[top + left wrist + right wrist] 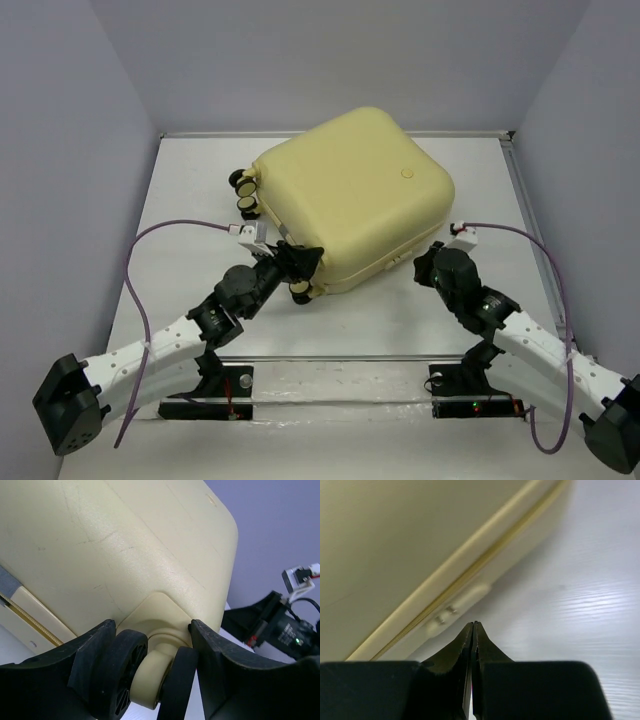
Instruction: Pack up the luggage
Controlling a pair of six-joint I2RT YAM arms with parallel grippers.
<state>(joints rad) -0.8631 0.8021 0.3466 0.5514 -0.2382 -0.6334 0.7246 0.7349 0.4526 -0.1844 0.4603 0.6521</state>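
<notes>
luggage (350,195) matt plastic, table (190,200) smooth, semi-gloss

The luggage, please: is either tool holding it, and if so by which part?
The left tool grips the luggage by its near corner caster, one finger on each side of it. The right tool is shut on nothing.

We see a white table (190,200) with pale lilac-grey walls (330,60) rising from its far, left and right edges. A thin metal strip (200,133) runs along the table's far edge.
</notes>
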